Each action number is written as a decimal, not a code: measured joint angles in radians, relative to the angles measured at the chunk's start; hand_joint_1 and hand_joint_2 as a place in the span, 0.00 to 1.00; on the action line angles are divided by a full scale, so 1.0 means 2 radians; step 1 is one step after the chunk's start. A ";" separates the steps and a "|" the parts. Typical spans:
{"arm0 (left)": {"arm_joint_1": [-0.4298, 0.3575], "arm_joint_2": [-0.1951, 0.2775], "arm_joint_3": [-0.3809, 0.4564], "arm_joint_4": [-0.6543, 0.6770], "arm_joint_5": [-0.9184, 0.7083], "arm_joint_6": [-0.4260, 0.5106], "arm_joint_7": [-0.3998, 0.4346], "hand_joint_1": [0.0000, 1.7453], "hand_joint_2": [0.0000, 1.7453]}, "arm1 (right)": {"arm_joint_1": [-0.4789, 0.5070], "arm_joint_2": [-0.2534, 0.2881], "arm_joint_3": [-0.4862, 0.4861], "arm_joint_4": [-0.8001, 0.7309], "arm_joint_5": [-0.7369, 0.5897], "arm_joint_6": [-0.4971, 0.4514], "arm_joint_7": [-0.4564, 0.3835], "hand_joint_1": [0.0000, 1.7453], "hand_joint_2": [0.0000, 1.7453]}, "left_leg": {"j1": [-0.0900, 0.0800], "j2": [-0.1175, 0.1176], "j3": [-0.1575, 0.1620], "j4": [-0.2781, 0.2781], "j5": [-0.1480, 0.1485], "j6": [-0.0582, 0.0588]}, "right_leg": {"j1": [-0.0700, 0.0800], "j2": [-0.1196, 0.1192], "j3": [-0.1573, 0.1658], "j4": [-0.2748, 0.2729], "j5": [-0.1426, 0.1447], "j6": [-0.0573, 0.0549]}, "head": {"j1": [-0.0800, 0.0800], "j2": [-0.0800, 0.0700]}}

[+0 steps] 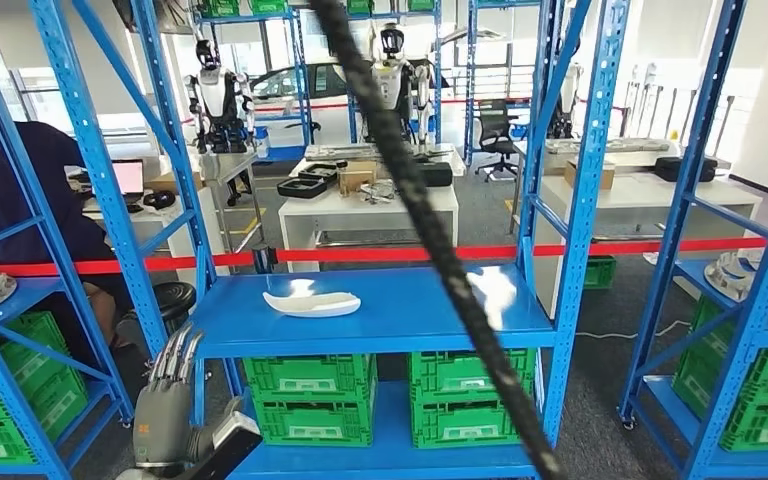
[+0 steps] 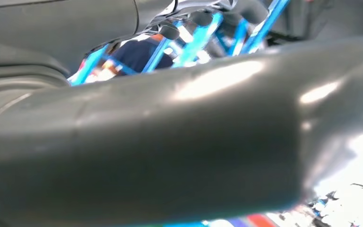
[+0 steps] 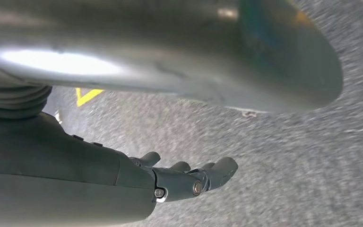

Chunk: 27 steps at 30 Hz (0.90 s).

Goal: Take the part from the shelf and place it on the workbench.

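A white curved part lies on the blue middle shelf straight ahead. My left hand is raised at the lower left, fingers stretched out and apart, holding nothing, short of the shelf and left of the part. In the left wrist view its thick grey thumb is close and blurred. My right hand hangs over grey carpet in the right wrist view, its fingers loosely extended with nothing in them.
A thick black cable crosses the head view diagonally. Green crates fill the shelf's lower level. Red tape runs behind the racks. A person in dark blue sits at the left. White workbenches stand beyond.
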 joint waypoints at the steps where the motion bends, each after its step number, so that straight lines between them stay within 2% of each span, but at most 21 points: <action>1: 0.000 0.000 0.000 0.000 -0.001 -0.001 0.000 0.00 0.00 | 0.000 0.000 0.000 0.000 -0.001 0.003 -0.001 0.00 0.00 | 0.000 0.000 -0.023 0.032 -0.005 -0.001 | 0.001 0.001 0.006 -0.001 -0.005 -0.002 | -0.001 0.000; 3: 0.002 0.000 0.000 0.000 -0.003 -0.003 0.000 0.00 0.00 | -0.001 0.000 -0.002 0.000 -0.003 0.009 -0.001 0.00 0.00 | 0.000 -0.001 -0.068 0.077 -0.027 -0.001 | 0.003 0.004 0.020 -0.002 -0.016 -0.005 | -0.001 0.000; 4: 0.003 0.000 0.000 0.001 -0.004 -0.005 0.000 0.00 0.00 | 0.000 0.000 -0.003 0.000 -0.005 0.013 -0.001 0.00 0.00 | -0.001 -0.001 -0.081 0.079 -0.033 0.002 | 0.004 0.006 0.028 -0.002 -0.022 -0.006 | -0.001 0.000; 5: 0.003 0.000 0.000 0.001 -0.005 -0.006 0.001 0.00 0.00 | 0.000 0.000 -0.004 0.000 -0.006 0.016 0.000 0.00 0.00 | -0.003 -0.002 -0.088 0.068 -0.030 0.006 | 0.006 0.007 0.036 -0.003 -0.028 -0.006 | -0.002 0.000; 6: 0.004 0.000 0.000 0.001 -0.006 -0.007 0.001 0.00 0.00 | 0.000 0.000 -0.005 0.000 -0.006 0.018 0.000 0.00 0.00 | -0.006 -0.003 -0.088 0.044 -0.014 0.012 | 0.008 0.008 0.045 -0.003 -0.034 -0.007 | -0.002 0.000; 8: 0.004 0.000 0.000 0.001 -0.008 -0.007 0.002 0.00 0.00 | 0.001 0.003 -0.005 0.001 -0.006 0.018 0.001 0.00 0.00 | -0.018 -0.009 -0.081 -0.020 0.049 0.030 | 0.011 0.011 0.060 -0.007 -0.046 -0.006 | -0.002 0.000; 9: 0.004 0.001 0.000 0.001 -0.008 -0.007 0.002 0.00 0.00 | 0.000 0.004 -0.005 0.001 -0.006 0.018 0.001 0.00 0.00 | -0.022 -0.013 -0.076 -0.043 0.074 0.037 | 0.013 0.012 0.067 -0.010 -0.052 -0.005 | -0.002 0.000; 10: 0.005 0.001 0.000 0.001 -0.009 -0.007 0.002 0.00 0.00 | 0.000 0.005 -0.005 0.002 -0.006 0.019 0.001 0.00 0.00 | -0.025 -0.017 -0.070 -0.058 0.088 0.040 | 0.014 0.013 0.074 -0.012 -0.055 -0.005 | -0.001 0.000; 12: 0.004 0.001 0.001 0.000 -0.010 -0.007 0.002 0.00 0.00 | -0.002 0.004 -0.005 0.002 -0.006 0.019 0.001 0.00 0.00 | -0.023 -0.020 -0.058 -0.066 0.085 0.039 | 0.016 0.014 0.080 -0.007 -0.052 -0.001 | -0.002 0.000; 13: 0.004 0.000 0.001 -0.001 -0.011 -0.007 0.002 0.00 0.00 | -0.002 0.004 -0.005 0.002 -0.006 0.020 0.002 0.00 0.00 | -0.021 -0.019 -0.050 -0.069 0.081 0.039 | 0.017 0.012 0.075 0.009 -0.044 0.001 | -0.001 0.000; 15: 0.003 -0.002 0.001 -0.003 -0.014 -0.008 0.002 0.00 0.00 | -0.003 0.004 -0.005 0.002 -0.005 0.022 0.002 0.00 0.00 | -0.018 -0.018 -0.036 -0.072 0.073 0.041 | 0.016 0.007 0.043 0.063 -0.036 0.006 | 0.000 0.000; 16: 0.003 -0.004 0.002 -0.003 -0.016 -0.009 0.002 0.00 0.00 | -0.003 0.004 -0.005 0.002 -0.005 0.023 0.002 0.00 0.00 | -0.018 -0.017 -0.030 -0.073 0.067 0.042 | 0.015 0.005 0.021 0.093 -0.042 0.009 | 0.000 0.000; 18: 0.005 -0.006 0.002 -0.002 -0.018 -0.010 0.001 0.00 0.00 | -0.003 0.003 -0.005 0.002 -0.006 0.024 0.002 0.00 0.00 | -0.015 -0.016 -0.017 -0.073 0.053 0.042 | 0.012 0.003 -0.020 0.128 -0.077 0.015 | 0.001 0.000; 19: 0.006 -0.006 0.002 -0.002 -0.019 -0.010 0.001 0.00 0.00 | -0.002 0.002 -0.005 0.002 -0.006 0.024 0.003 0.00 0.00 | -0.014 -0.017 -0.009 -0.073 0.047 0.041 | 0.011 0.003 -0.033 0.129 -0.093 0.017 | 0.002 0.000; 20: 0.006 -0.007 0.002 -0.002 -0.019 -0.011 0.001 0.00 0.00 | -0.002 0.002 -0.005 0.002 -0.006 0.024 0.003 0.00 0.00 | -0.013 -0.017 0.000 -0.073 0.039 0.039 | 0.008 0.003 -0.041 0.119 -0.099 0.020 | 0.002 0.000; 21: 0.006 -0.007 0.002 -0.001 -0.020 -0.011 0.001 0.00 0.00 | -0.001 0.002 -0.005 0.002 -0.006 0.024 0.003 0.00 0.00 | -0.011 -0.017 0.009 -0.072 0.031 0.036 | 0.006 0.002 -0.043 0.097 -0.090 0.023 | 0.002 0.000; 22: 0.007 -0.008 0.002 -0.001 -0.020 -0.011 0.001 0.00 0.00 | 0.000 0.002 -0.006 0.002 -0.006 0.024 0.003 0.00 0.00 | -0.010 -0.017 0.017 -0.071 0.023 0.033 | 0.003 0.002 -0.042 0.067 -0.064 0.026 | 0.002 0.000; 23: 0.007 -0.008 0.002 0.000 -0.020 -0.011 0.002 0.00 0.00 | 0.001 0.002 -0.006 0.002 -0.006 0.024 0.003 0.00 0.00 | -0.009 -0.018 0.024 -0.068 0.014 0.030 | 0.001 0.000 -0.041 0.039 -0.030 0.028 | 0.002 0.000; 25: 0.009 -0.010 0.002 0.001 -0.021 -0.012 0.002 0.00 0.00 | 0.003 0.003 -0.006 0.003 -0.007 0.025 0.003 0.00 0.00 | -0.009 -0.020 0.032 -0.062 -0.002 0.023 | 0.000 -0.003 -0.037 0.010 0.017 0.022 | 0.002 0.000; 26: 0.009 -0.010 0.002 0.002 -0.021 -0.013 0.003 0.00 0.00 | 0.003 0.003 -0.006 0.003 -0.007 0.025 0.004 0.00 0.00 | -0.009 -0.021 0.036 -0.059 -0.006 0.019 | 0.001 -0.005 -0.035 0.009 0.021 0.015 | 0.002 0.000; 27: 0.008 -0.011 0.003 0.002 -0.022 -0.014 0.004 0.00 0.00 | 0.002 0.003 -0.006 0.003 -0.007 0.026 0.004 0.00 0.00 | -0.009 -0.022 0.036 -0.056 -0.007 0.016 | 0.001 -0.005 -0.030 0.011 0.018 0.009 | 0.001 0.000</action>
